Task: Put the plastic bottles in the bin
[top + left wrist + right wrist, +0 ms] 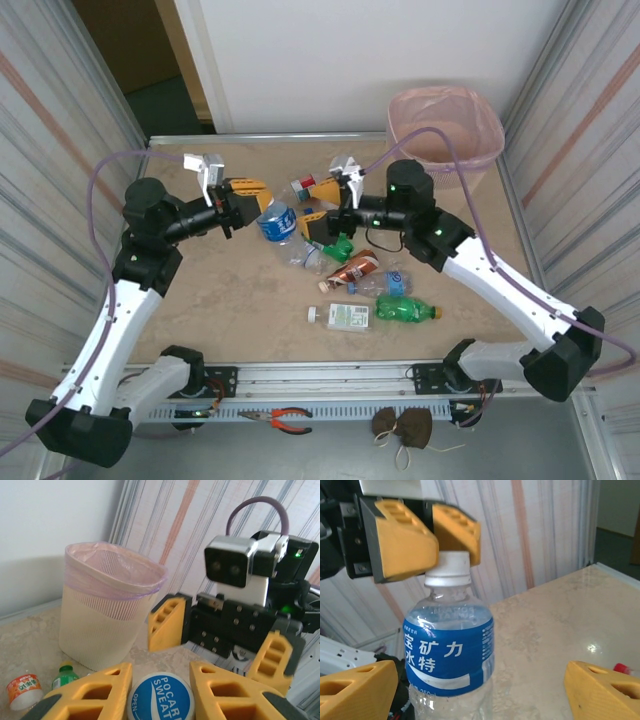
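Note:
My left gripper is shut on the white cap of a clear plastic bottle with a blue label, above the middle of the table. My right gripper faces it, open. Its yellow fingers stand wide on either side of the bottle's body without touching it. Across the table in the left wrist view I see the right gripper and the beige bin with its pink liner. The bin stands at the far right corner. Several more plastic bottles lie in front of the grippers.
On the table lie a white bottle with a green label, a brown-labelled one, a green one and a small red-labelled one. Striped walls close in both sides. Pliers lie below the near rail.

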### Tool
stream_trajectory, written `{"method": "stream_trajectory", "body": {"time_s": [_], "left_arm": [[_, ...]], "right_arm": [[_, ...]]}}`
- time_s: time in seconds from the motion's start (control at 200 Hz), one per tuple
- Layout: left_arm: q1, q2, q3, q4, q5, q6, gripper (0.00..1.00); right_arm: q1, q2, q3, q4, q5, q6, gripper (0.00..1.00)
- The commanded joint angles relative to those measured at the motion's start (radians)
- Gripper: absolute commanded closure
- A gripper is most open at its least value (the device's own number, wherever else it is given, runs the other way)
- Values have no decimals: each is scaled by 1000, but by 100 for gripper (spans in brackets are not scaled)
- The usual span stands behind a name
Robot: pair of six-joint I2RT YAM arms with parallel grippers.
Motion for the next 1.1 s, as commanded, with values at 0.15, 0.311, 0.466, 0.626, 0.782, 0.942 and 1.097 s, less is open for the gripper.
{"method": "stream_trajectory", "body": {"time_s": [0.15, 0.311, 0.466, 0.626, 0.782, 0.942, 1.097], "left_arm": [[-31, 2, 52, 34, 7, 46, 90], [-37, 7, 63, 27, 3, 50, 91], [-46, 5, 68, 30, -2, 51, 91], [-49, 4, 69, 27, -6, 52, 92], [-49, 4, 65, 21, -16, 52, 91], [-51, 4, 68, 22, -18, 51, 88], [-51, -8, 67, 17, -40, 48, 69]], "right_arm": [[65, 71, 8, 109, -6, 7, 14], [91, 111, 30, 125, -5, 3, 14], [100, 138, 49, 122, -5, 0, 16], [105, 140, 46, 128, -1, -1, 20], [108, 133, 43, 126, 1, -5, 26], [109, 130, 45, 121, 5, -7, 32], [110, 118, 47, 113, 21, -15, 36]]}}
